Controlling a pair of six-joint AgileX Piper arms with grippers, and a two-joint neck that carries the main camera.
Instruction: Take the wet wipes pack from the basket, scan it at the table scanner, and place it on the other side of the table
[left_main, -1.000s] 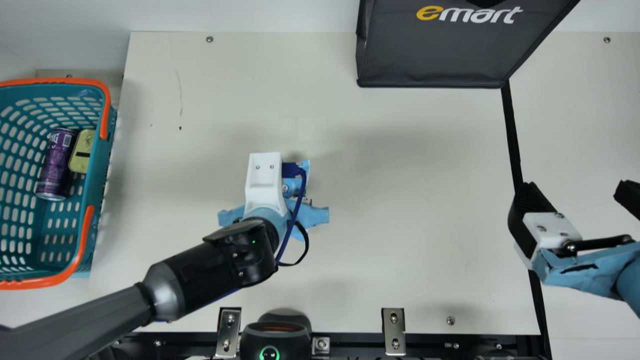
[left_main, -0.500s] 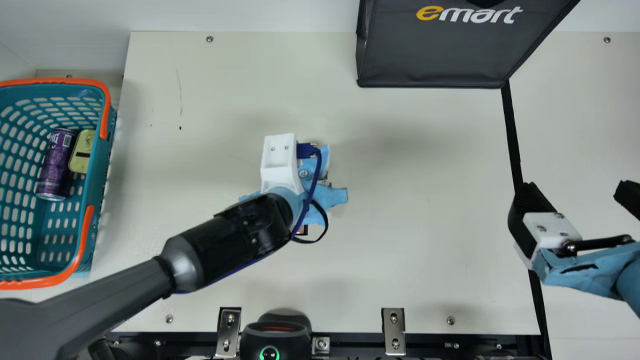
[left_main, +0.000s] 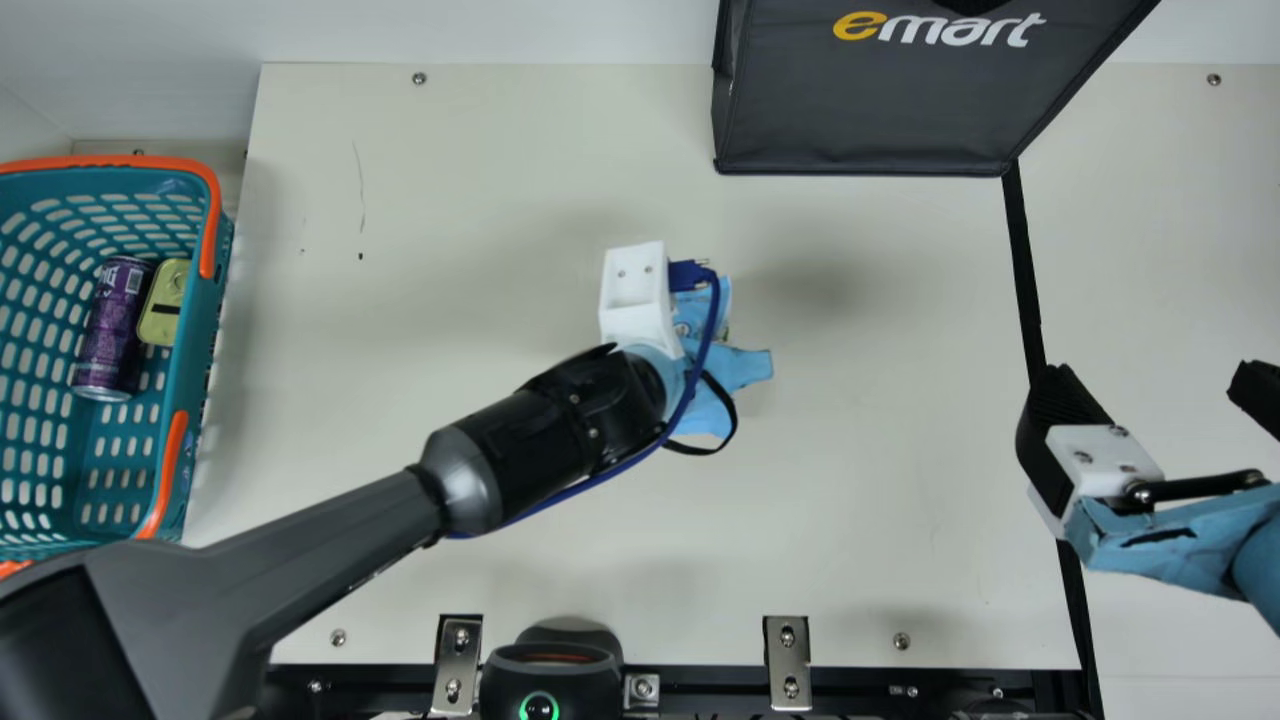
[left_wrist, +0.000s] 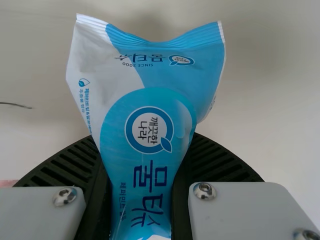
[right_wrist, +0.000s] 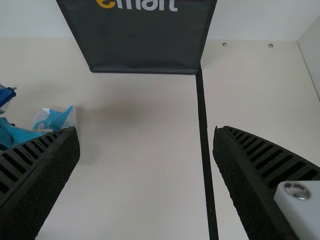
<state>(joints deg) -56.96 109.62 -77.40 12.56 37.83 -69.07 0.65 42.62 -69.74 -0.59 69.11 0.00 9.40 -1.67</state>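
Mid-frame there, the left gripper (left_main: 738, 368) pinches the wet wipes pack (left_wrist: 145, 100) between its fingers, wide end poking out.

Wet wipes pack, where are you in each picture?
Main view: the wet wipes pack is near the middle, partly under the left arm.
Left wrist view: squeezed in the left gripper.
Right wrist view: beyond one finger of the right gripper.
Shared landmark: the cream table behind it.

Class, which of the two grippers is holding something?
The left gripper: it is closed on the wipes pack, whereas the right gripper stands open with nothing between its fingers.
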